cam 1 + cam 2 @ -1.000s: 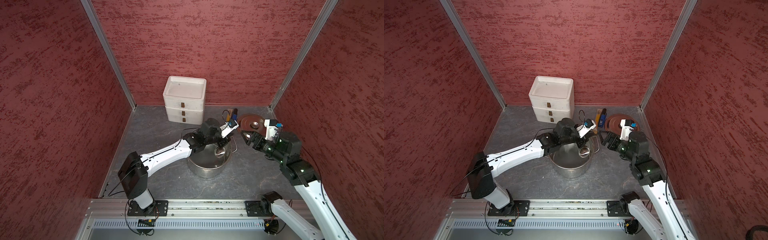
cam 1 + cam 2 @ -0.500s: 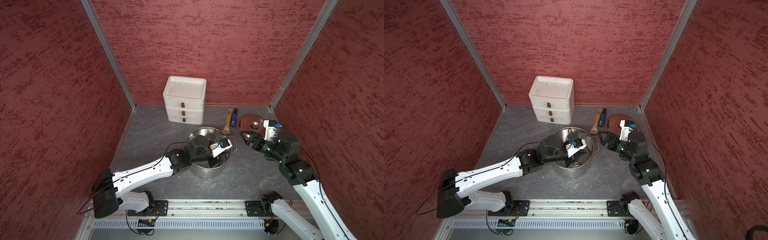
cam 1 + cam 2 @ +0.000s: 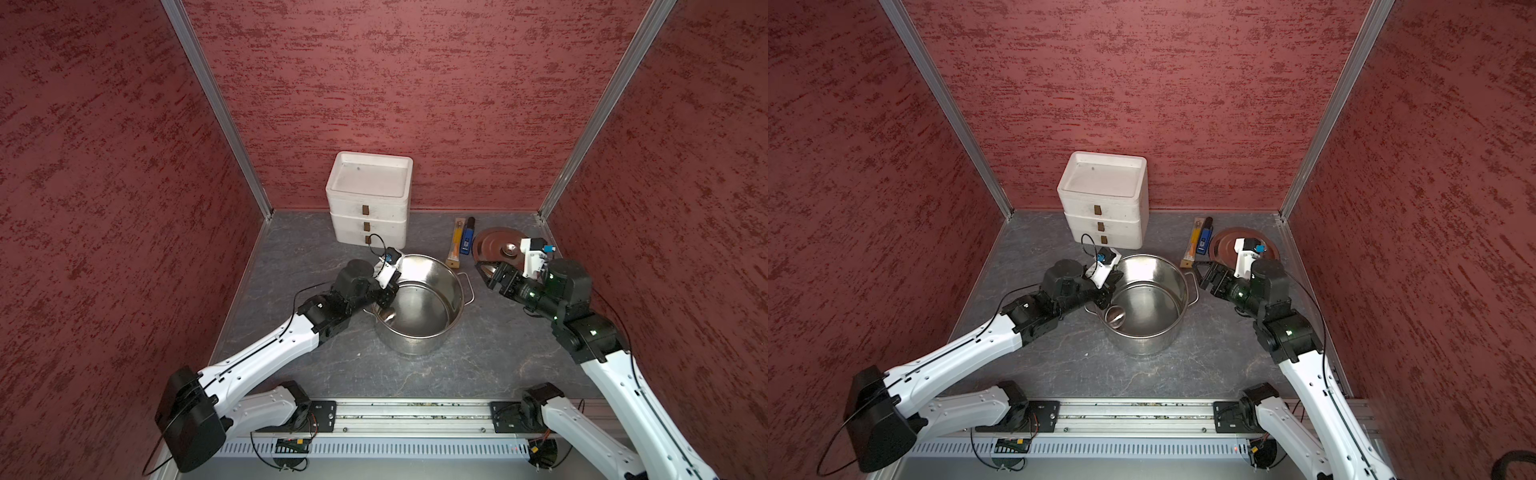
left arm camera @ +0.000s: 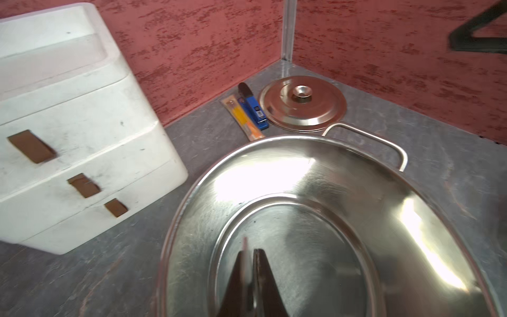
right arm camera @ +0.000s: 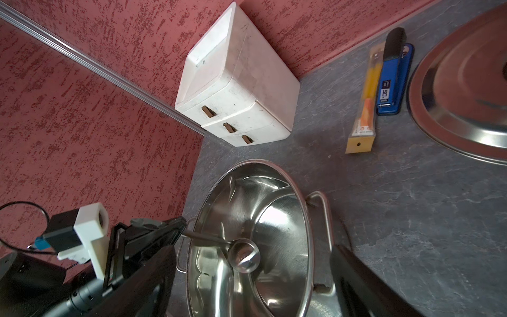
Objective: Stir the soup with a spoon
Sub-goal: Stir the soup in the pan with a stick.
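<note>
Right wrist view: the left gripper (image 5: 179, 229) is clamped tight on the thin handle of the spoon (image 5: 244, 256). The spoon's small bowl hangs inside the steel pot (image 5: 277, 216), close to the wall nearest that arm. The pot stands mid-table before the white drawers (image 3: 370, 199). In a top view the right gripper (image 3: 484, 274) hovers spread wide, holding nothing, between the pot and the round lid (image 3: 494, 249).

Top views overhead, facing back wall (image 3: 395, 83); wrist views close, sharing pot (image 4: 301, 170).
</note>
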Controlling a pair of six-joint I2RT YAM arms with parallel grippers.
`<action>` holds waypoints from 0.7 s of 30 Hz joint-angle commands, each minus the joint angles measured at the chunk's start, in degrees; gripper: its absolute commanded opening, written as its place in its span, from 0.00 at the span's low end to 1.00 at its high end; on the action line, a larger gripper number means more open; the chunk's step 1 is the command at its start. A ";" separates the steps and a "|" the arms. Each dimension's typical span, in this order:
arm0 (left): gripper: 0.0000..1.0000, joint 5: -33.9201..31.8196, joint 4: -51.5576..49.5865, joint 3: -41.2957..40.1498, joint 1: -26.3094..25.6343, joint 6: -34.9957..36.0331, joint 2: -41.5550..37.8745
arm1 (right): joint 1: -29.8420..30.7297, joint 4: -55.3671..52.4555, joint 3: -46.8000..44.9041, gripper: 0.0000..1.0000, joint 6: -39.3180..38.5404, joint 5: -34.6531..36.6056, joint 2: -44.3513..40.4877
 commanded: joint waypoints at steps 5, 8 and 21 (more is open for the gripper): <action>0.00 -0.03 6.52 10.77 2.90 2.23 11.63 | 0.22 1.20 2.50 0.92 -0.58 0.36 -0.24; 0.00 2.62 8.13 15.60 2.77 3.18 17.30 | 0.21 0.92 3.10 0.92 -0.70 0.79 -0.32; 0.00 12.31 10.75 31.81 -5.54 7.25 32.96 | 0.22 -2.02 3.98 0.93 -1.04 3.53 -2.83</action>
